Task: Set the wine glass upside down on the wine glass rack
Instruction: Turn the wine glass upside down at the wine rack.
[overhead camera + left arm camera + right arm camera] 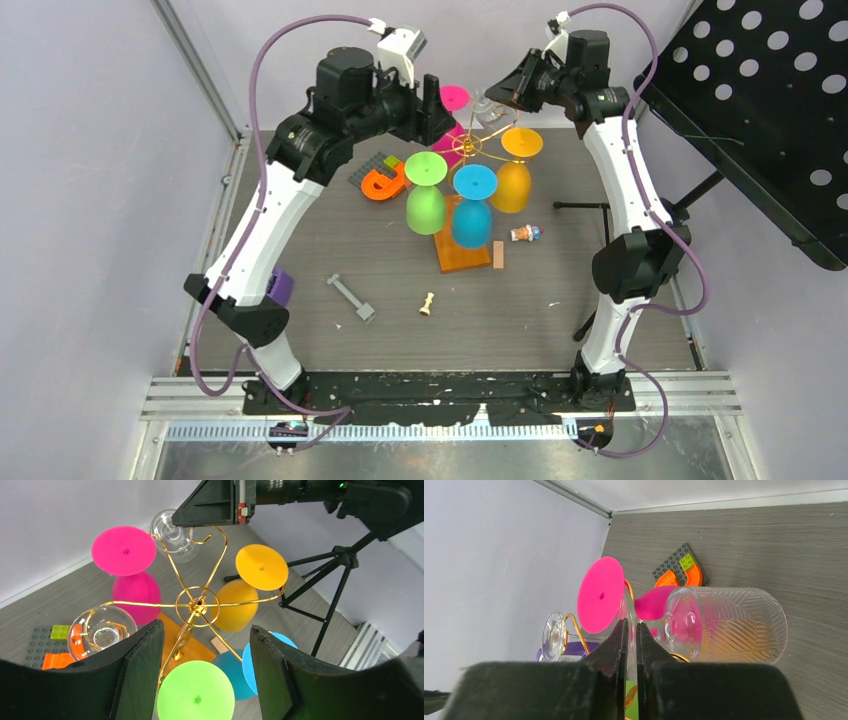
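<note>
I saw right gripper (630, 626) pinched tight on stem of clear wine glass (729, 625), its patterned bowl beside far curled arm of gold wire wine glass rack (197, 602). Left gripper (207, 630) hovered above rack hub, jaws spread, nothing between them. Rack stood mid-table on orange base (455, 258). I counted five glasses hanging upside down on other arms: pink glass (125, 550), orange glass (261, 566), blue glass (473, 205), green glass (195, 695), second clear glass (102, 630).
</note>
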Controlling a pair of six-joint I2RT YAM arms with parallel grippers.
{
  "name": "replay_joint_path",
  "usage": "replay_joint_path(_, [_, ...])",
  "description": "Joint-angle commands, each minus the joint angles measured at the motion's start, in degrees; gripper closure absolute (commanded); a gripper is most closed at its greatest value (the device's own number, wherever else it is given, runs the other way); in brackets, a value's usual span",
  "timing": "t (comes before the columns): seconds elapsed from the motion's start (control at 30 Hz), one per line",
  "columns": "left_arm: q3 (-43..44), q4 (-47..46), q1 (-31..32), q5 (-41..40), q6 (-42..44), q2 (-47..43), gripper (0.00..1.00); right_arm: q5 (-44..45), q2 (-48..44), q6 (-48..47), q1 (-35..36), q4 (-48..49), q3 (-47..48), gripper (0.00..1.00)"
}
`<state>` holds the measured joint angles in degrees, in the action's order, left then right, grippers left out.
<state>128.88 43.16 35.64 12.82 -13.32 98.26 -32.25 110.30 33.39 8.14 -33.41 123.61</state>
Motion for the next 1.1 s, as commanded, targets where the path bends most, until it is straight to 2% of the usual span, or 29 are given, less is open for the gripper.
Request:
replay_joint_path(0.0, [0.4, 0.0, 0.8, -3.5, 2.4, 0.5, 0.39, -2.0, -4.8, 1.5, -0.4, 4.6, -0.5, 0.94])
replay_joint_path(0.43, [-0.4, -0.5, 2.6, -5.2, 4.0, 3.5, 0.46, -3.0, -7.7, 3.4, -0.7, 5.3, -3.7, 0.94])
replay_joint_path(0.8, [-5.8, -3.7, 3.7, -6.1, 7.3, 2.7, 0.43, -5.1, -6.6, 5.2, -0.9, 6.4, -3.9, 0.94])
replay_joint_path(1.07, [-9.2, -6.5, 3.7, -7.0, 7.4, 0.9, 0.4, -2.6, -6.3, 6.6, -0.6, 8.3, -4.5, 0.94])
